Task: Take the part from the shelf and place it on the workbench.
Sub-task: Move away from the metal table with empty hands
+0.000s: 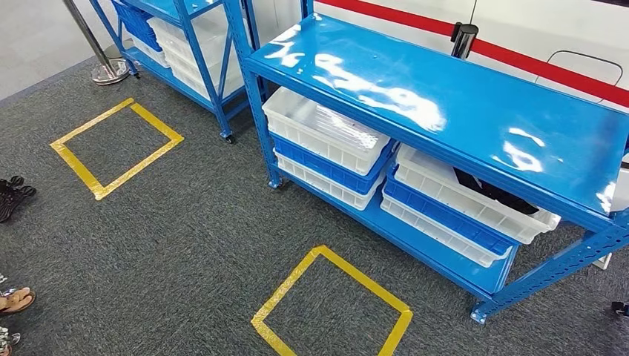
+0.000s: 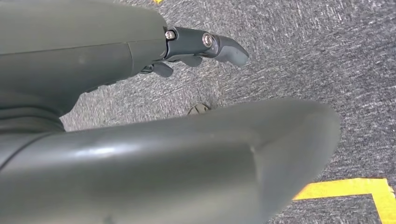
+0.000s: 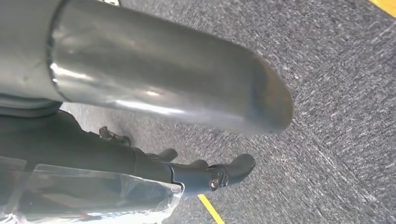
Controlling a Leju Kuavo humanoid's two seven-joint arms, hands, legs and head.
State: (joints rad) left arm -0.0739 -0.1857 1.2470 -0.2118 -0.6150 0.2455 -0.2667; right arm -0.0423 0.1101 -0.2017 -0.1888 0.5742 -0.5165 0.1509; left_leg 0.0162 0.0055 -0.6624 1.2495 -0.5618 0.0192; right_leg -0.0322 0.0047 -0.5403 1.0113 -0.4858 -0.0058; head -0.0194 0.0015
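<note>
Left hand: hanging over the grey carpet, dark fingers reaching out straight and apart from the thick thumb, gripping nothing – open. Passing beside a corner of yellow floor tape.

Right hand: also hanging over carpet, dark fingers stretching forward, barely curling. Lying against the underside of the hand, a sheet of clear plastic – merely touching it, not gripped, so hand open and empty.

Part: resting as a dark shape inside the white bin topping the right-hand stack, on the lower level of the blue shelf. Partly hiding under the glossy top board; exact form not readable.

Sitting beside that stack, on the same lower level: a second stack of white and blue bins.

Marking the carpet in front of the shelf: a yellow tape square; marking it farther left, another tape square.

Standing behind, at upper left: a second blue rack carrying more bins, and beside it a metal post on a round base.

Showing at the left edge: a person's foot in a sandal.
</note>
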